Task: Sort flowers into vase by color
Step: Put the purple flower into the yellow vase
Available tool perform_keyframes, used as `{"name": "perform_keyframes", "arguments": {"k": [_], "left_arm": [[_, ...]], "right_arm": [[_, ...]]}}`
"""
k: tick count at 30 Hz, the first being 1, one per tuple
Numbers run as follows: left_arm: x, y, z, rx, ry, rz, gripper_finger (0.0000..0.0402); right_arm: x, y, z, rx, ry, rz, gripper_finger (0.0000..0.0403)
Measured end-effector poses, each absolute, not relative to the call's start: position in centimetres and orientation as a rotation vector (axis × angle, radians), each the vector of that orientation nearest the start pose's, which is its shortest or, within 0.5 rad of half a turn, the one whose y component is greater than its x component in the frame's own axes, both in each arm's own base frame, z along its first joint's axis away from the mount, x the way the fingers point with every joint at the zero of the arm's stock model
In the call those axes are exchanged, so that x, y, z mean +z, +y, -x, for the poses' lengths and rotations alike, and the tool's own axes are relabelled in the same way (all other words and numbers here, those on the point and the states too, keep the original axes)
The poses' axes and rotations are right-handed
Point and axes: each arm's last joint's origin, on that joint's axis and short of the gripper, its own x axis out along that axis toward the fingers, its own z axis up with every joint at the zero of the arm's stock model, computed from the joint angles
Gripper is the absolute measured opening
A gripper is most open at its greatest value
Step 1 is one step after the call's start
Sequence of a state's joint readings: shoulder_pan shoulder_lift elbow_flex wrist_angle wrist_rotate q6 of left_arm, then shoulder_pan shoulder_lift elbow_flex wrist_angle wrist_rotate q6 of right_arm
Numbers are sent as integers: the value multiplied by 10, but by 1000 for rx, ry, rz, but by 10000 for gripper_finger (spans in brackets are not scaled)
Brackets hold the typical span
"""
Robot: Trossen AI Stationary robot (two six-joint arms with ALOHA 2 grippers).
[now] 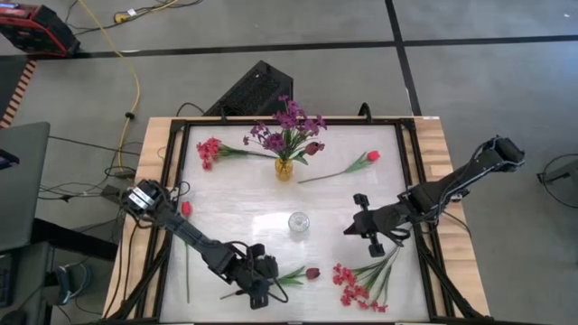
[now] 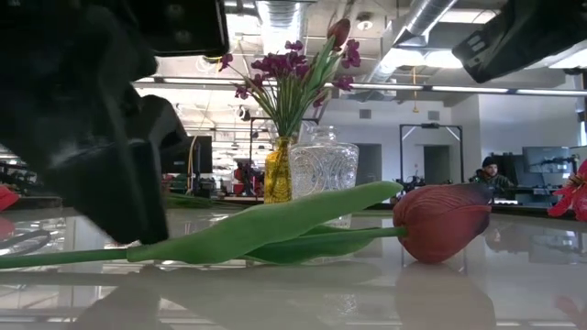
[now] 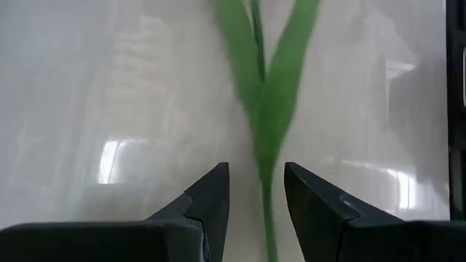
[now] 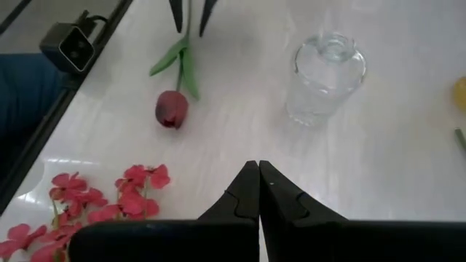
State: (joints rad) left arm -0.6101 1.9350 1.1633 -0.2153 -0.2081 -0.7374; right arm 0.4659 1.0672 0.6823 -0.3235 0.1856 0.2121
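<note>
A dark maroon tulip [image 1: 312, 273] lies on its side near the table's near edge, its bud [image 2: 440, 220] and leaves [image 2: 275, 225] resting on the surface. My left gripper [image 3: 256, 171] is open and low over the table, one finger on each side of the green stalk [image 3: 266, 207] just behind the leaves. I see no touch. In the high view the left gripper [image 1: 260, 287] is over that stalk. My right gripper [image 4: 258, 175] is shut and empty, hovering right of the clear glass vase [image 1: 298, 223]. A yellow vase [image 1: 284, 168] holds purple sprigs [image 1: 289, 126].
Red-pink sprigs [image 1: 358, 284] lie near the right gripper at the near edge. Another red-pink sprig [image 1: 209, 150] lies far left. A red tulip [image 1: 370, 156] lies far right, and a second red tulip [image 1: 186, 208] sits by the left arm. A black frame [image 1: 406, 144] rims the table.
</note>
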Motion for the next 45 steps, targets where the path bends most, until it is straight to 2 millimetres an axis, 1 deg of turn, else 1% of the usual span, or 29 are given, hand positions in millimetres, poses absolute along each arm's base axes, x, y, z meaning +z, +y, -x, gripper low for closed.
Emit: {"name": "perform_keyframes", "arguments": {"k": [3,6,9,11,13,16,17,19,21,22,25,29,31,32,34,36,39,41,45], "left_arm": [[138,-223,-314,-51,993,252,120],[126,-230,-311,-41,1009,218,120],[114,-232,-312,-26,1031,207,119],[113,-231,-312,-19,1037,210,108],[113,-230,-311,-14,1044,202,82],[122,-226,-310,-5,1033,165,22],[125,-223,-310,13,1028,154,12],[132,-215,-306,78,1016,109,7],[144,-207,-304,136,961,25,3],[155,-204,-305,142,912,-3,2],[194,-195,-305,202,741,-79,1],[239,-175,-299,333,557,-189,0],[263,-164,-296,387,438,-218,0],[272,-158,-294,408,384,-228,0],[283,-146,-292,401,287,-227,0],[283,-131,-292,303,190,-206,0],[280,-101,-292,157,-9,-161,0],[275,-80,-289,144,-126,-154,0],[261,-38,-279,214,-311,-185,0]], "right_arm": [[236,91,-195,194,700,25,27],[236,91,-195,197,698,29,27],[236,92,-195,204,692,44,27],[236,92,-195,208,686,54,27],[237,92,-196,209,683,55,27],[237,92,-196,209,683,55,27],[237,92,-196,209,682,54,27],[237,92,-196,208,683,54,27],[236,91,-196,207,685,55,27],[236,91,-195,207,688,56,27],[236,91,-195,206,693,58,27],[236,91,-195,204,696,59,27],[236,90,-196,199,697,57,27],[236,89,-196,197,697,56,27],[236,88,-196,193,697,60,27],[235,87,-197,192,696,72,27],[235,87,-196,194,700,81,27],[235,87,-196,199,696,93,27],[235,87,-197,200,696,96,27]]}}
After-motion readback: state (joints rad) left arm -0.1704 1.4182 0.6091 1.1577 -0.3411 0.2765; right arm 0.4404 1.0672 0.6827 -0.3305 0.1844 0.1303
